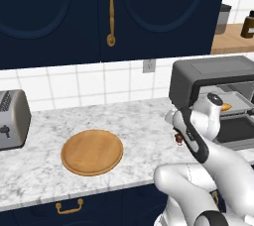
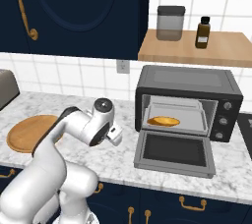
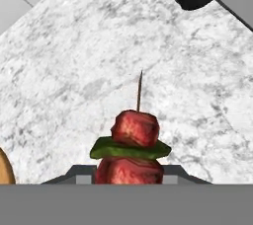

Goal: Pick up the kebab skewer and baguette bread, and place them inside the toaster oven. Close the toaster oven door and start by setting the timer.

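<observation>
Open dark grey boxy toaster oven [image 2: 189, 101] on a marble counter [image 2: 123, 159], its drop-down door [image 2: 175, 153] lying flat.

A golden oblong baguette piece [image 2: 164, 121] lies on the tray inside. The hand view shows the gripper [image 3: 128, 179] clamped on a thin-stick skewer of red-brown meat chunks [image 3: 132, 145] above the counter. The round wooden plate [image 1: 92, 151] sits bare.
</observation>
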Motion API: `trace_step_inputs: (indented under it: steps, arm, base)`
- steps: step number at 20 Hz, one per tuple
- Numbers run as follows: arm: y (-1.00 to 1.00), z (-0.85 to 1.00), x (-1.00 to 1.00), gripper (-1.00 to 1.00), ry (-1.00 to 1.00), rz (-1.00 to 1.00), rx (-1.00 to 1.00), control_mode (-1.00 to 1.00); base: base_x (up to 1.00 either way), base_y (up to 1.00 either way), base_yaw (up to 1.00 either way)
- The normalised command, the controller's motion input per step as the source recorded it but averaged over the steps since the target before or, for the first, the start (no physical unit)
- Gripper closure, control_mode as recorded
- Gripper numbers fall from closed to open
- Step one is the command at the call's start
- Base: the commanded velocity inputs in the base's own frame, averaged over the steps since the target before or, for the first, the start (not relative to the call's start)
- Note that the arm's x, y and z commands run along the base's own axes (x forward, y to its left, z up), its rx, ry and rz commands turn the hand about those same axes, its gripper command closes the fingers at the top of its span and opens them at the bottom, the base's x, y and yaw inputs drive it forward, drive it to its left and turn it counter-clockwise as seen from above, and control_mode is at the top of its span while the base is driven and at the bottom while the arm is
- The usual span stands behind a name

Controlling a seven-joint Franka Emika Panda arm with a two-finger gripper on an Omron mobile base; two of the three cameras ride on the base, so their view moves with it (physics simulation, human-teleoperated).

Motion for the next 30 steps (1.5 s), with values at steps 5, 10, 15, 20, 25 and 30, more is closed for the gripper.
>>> trace_step_inputs:
  steps: [5,10,15,20,25,30]
  arm:
    - [-0.72,0.0,0.0,1.0,-0.02,-0.15,0.07,-1.0]
    - [-0.62,0.0,0.18,1.0,-0.01,-0.14,0.07,-1.0]
    - [-0.56,0.0,0.3,1.0,-0.01,-0.13,0.08,-1.0]
    - [-0.49,0.02,0.46,1.0,0.0,-0.11,0.06,-1.0]
    - [-0.72,0.0,0.09,1.0,0.0,-0.04,0.0,-1.0]
    - [-0.73,0.09,0.0,1.0,0.0,-0.14,0.0,-1.0]
  base:
    - [0.0,0.0,0.0]
    - [0.0,0.0,0.0]
    - [0.0,0.0,0.0]
    - [0.0,0.0,0.0]
    - [0.0,0.0,0.0]
    - [0.0,0.0,0.0]
